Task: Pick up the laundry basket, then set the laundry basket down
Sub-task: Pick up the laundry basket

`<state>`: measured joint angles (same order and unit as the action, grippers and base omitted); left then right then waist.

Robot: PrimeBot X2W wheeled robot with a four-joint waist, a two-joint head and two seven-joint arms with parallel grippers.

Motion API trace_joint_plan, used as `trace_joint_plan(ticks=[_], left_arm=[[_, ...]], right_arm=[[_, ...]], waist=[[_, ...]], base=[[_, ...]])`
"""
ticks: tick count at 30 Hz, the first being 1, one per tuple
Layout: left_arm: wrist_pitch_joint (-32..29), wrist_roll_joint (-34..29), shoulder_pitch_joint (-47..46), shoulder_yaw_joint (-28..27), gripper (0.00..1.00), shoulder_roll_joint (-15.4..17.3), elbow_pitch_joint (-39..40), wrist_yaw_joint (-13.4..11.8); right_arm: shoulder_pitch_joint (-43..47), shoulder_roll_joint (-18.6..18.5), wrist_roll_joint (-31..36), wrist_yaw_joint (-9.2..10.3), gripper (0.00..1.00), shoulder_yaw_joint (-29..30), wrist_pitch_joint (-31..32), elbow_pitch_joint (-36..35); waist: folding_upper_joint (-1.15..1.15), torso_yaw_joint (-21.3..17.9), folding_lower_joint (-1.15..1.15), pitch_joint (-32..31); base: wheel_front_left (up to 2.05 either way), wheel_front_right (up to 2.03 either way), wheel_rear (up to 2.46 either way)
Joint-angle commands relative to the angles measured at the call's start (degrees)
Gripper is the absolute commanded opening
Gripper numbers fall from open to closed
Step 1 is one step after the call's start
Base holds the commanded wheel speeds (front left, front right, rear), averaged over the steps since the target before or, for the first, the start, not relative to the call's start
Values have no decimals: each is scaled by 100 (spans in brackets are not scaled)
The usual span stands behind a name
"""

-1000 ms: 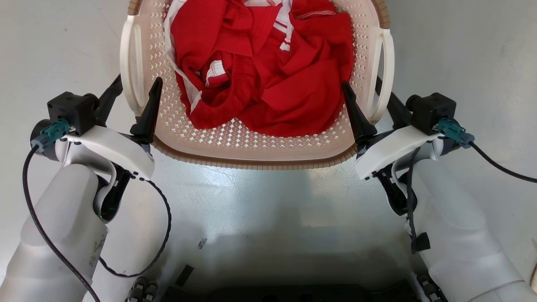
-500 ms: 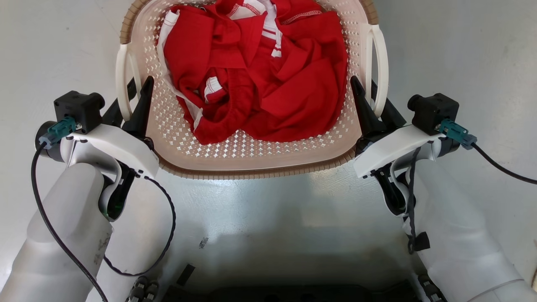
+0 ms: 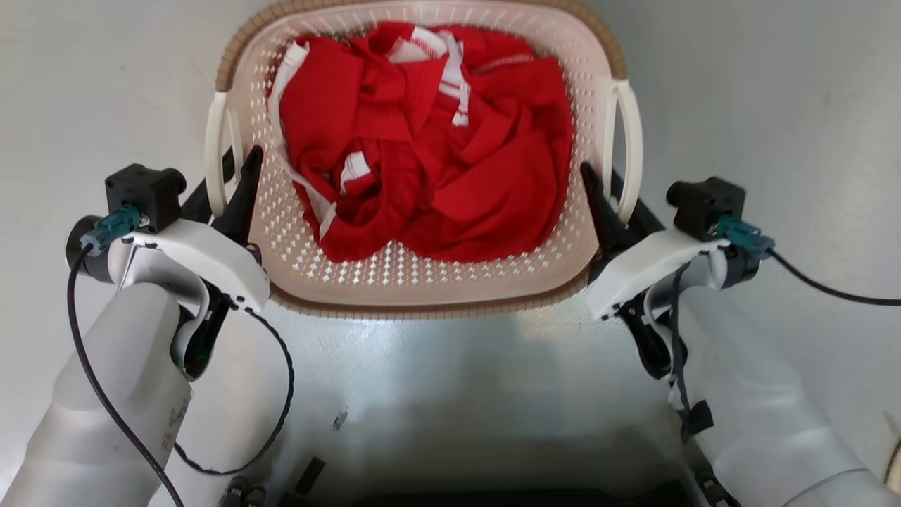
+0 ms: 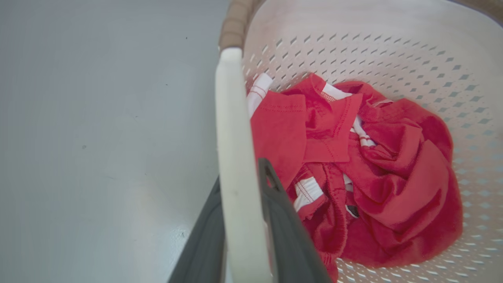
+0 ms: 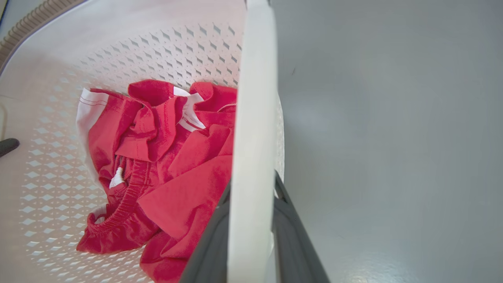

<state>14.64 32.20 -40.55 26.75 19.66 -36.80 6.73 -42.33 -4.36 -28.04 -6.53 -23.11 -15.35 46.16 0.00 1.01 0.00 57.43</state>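
Nearest the robot's own dark base, the pale glossy floor point(image 3: 436, 394) shows a soft sheen. Two smooth white forearms rise from the lower corners of the head view, each trailing a thin black cable.

The left gripper point(image 3: 239, 158) has its two long, tapered dark fingers point(image 4: 290, 236) drawn in narrow, one on each side of the basket's left handle point(image 3: 213, 141), pinching it. The right gripper point(image 3: 600, 176) clamps the right handle point(image 3: 633, 141) in the same way, one finger inside the wall and one outside.

Between the two grippers is the laundry basket point(image 3: 422, 306). It is cream-white hard plastic with rounded corners, its walls pierced by rows of small diamond holes and its rim a ribbed brown band that looks woven. The handles are flat, smooth white loops. Its mouth faces up and its handled sides face the robot's left and right. It looks a little wider from handle to handle than from near rim to far rim, so its long axis seems to run left to right. Whether its bottom touches the floor cannot be told.

Inside lies a crumpled heap of soft red clothes point(image 3: 436, 176) with white striped trim and stitched hems, reaching almost to the far wall.
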Motion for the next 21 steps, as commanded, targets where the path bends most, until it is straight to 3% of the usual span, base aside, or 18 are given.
trace_joint_plan(ticks=[1,21], left_arm=[[36,-79,89,-66,0,200,60,76],[36,11,336,566,0,177,-1254,76]], right_arm=[[359,148,-50,-96,0,-295,35,4],[683,148,-1415,-96,0,-1717,35,902]], waist=[[0,-42,0,-76],[0,-427,0,-1429]], base=[[0,0,0],[0,0,0]])
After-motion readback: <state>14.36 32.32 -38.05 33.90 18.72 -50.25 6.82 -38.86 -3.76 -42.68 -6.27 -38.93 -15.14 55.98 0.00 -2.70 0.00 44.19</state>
